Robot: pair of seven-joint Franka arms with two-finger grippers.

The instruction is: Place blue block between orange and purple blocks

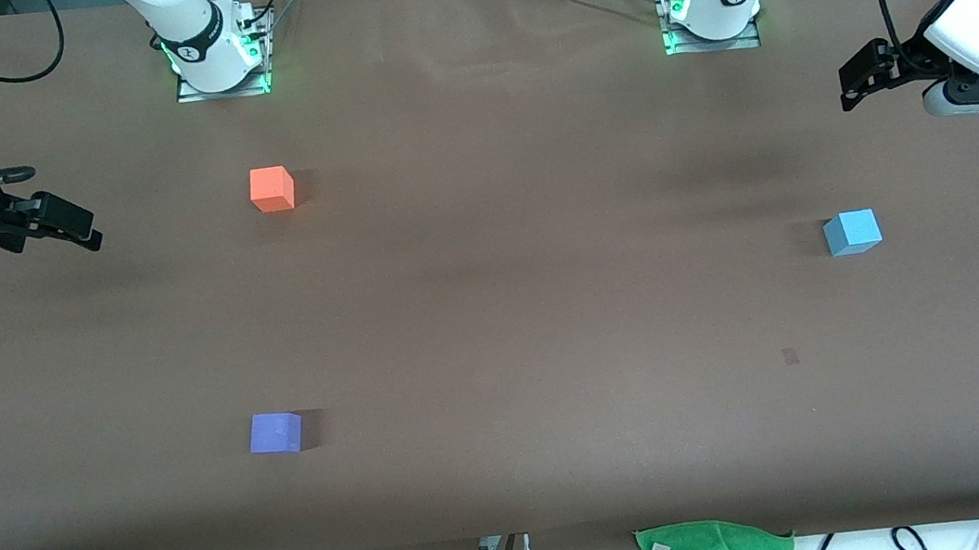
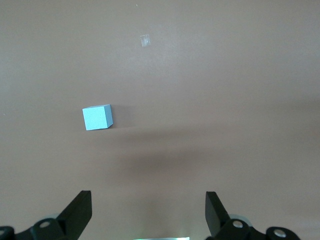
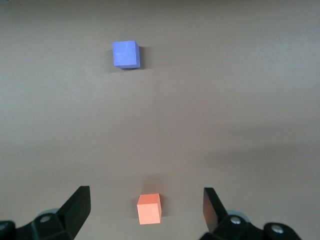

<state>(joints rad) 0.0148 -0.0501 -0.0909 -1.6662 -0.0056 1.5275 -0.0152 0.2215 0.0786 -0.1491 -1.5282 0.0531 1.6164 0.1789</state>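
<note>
Nearest to the camera lies a green cloth [image 1: 717, 549] at the table edge; farther in sits the purple block [image 1: 275, 432], then the blue block [image 1: 852, 231] toward the left arm's end, well apart from the orange block [image 1: 272, 189]; left gripper [image 1: 860, 78] and right gripper [image 1: 69, 224] both hang released, holding nothing, over the table's ends.

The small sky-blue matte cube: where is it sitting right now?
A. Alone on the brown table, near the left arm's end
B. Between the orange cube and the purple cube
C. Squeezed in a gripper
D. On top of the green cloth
A. The small sky-blue matte cube rests by itself on the brown table toward the left arm's end, touching nothing.
</note>
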